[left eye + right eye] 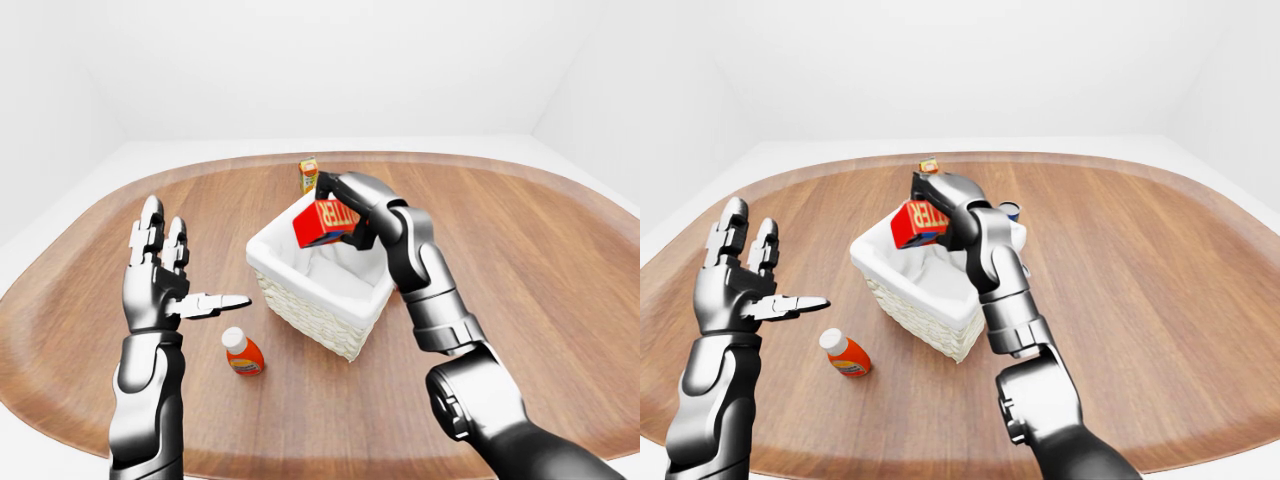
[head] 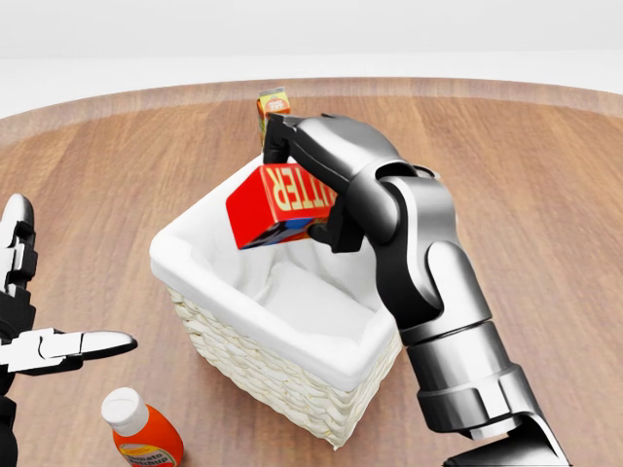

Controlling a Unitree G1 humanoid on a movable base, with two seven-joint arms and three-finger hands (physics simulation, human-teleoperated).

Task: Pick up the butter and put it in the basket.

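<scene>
The butter [image 2: 277, 202] is a red box with white lettering. My right hand [image 2: 307, 180] is shut on it and holds it tilted over the white-lined wicker basket [image 2: 263, 375], just above the far part of its opening. The basket stands in the middle of the wooden table. My left hand [image 1: 165, 275] is open and empty, raised to the left of the basket with its fingers spread.
An orange bottle with a white cap [image 1: 241, 353] lies on the table [image 1: 540, 270] below-left of the basket. A small orange carton [image 1: 309, 174] stands beyond the basket. A dark can [image 1: 1011, 211] shows behind my right arm in the right-eye view.
</scene>
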